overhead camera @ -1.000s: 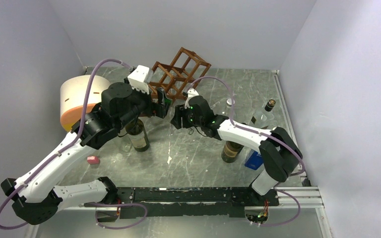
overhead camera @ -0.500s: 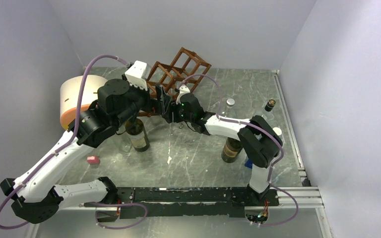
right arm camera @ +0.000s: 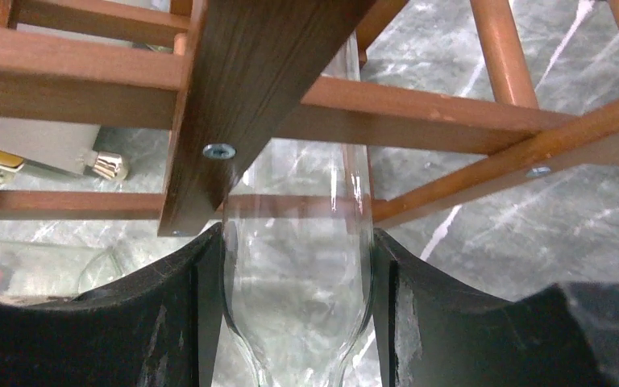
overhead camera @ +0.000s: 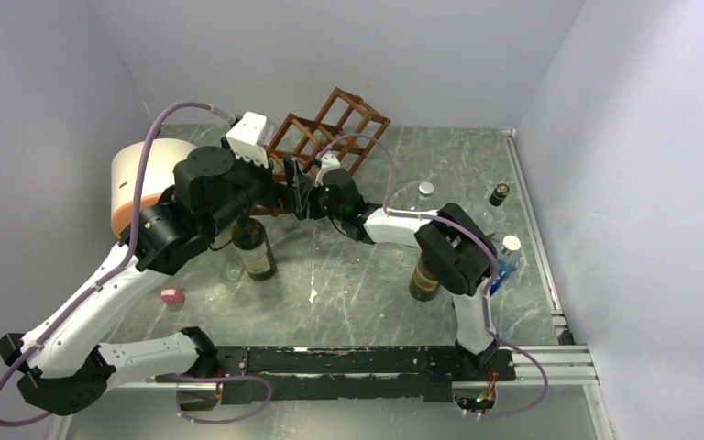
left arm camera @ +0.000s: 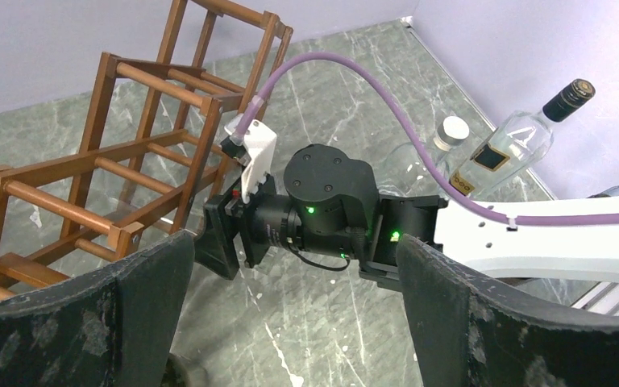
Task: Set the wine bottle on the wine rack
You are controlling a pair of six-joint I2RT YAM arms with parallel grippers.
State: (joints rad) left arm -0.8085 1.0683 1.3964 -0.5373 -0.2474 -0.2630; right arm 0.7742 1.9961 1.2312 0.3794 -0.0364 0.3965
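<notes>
The reddish-brown wooden wine rack [overhead camera: 335,128] stands tilted at the back centre; it also shows in the left wrist view [left arm camera: 129,161]. My right gripper [right arm camera: 298,310] is shut on a clear glass wine bottle [right arm camera: 298,266], held against the rack's lower bars [right arm camera: 290,105]. In the top view the right gripper [overhead camera: 310,197] is at the rack's front-left corner. My left gripper [left arm camera: 290,322] is open and empty, its fingers [left arm camera: 81,314] spread wide, facing the right wrist [left arm camera: 322,205]. In the top view the left gripper [overhead camera: 284,192] is just left of the right one.
A dark green bottle [overhead camera: 255,249] stands below my left gripper; another dark bottle [overhead camera: 426,275] stands under the right arm. A cream-and-orange cylinder [overhead camera: 142,183] is at the left. A clear bottle with a black cap [overhead camera: 495,197], a blue item [overhead camera: 504,266] and a pink piece [overhead camera: 172,295] lie around.
My right gripper has moved left with the clear bottle up to the rack's corner. My left gripper has risen slightly, staying open.
</notes>
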